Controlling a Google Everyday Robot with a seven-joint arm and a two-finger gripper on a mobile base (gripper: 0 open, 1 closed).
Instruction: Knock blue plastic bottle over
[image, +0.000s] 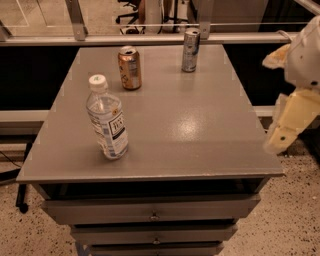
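Note:
The blue plastic bottle (106, 119) stands upright near the front left of the grey tabletop (200, 125). It is clear, with a white cap and a blue-and-white label. My gripper (289, 122), cream-coloured, hangs off the table's right edge, level with the table's front half. It is far to the right of the bottle and does not touch it. The white arm casing (305, 55) sits above it at the frame's right edge.
A copper-orange can (129, 67) stands at the back left of centre. A slim silver-blue can (190, 50) stands at the back right. A metal rail (150, 39) runs behind the table. Drawers (152, 212) lie below the front edge.

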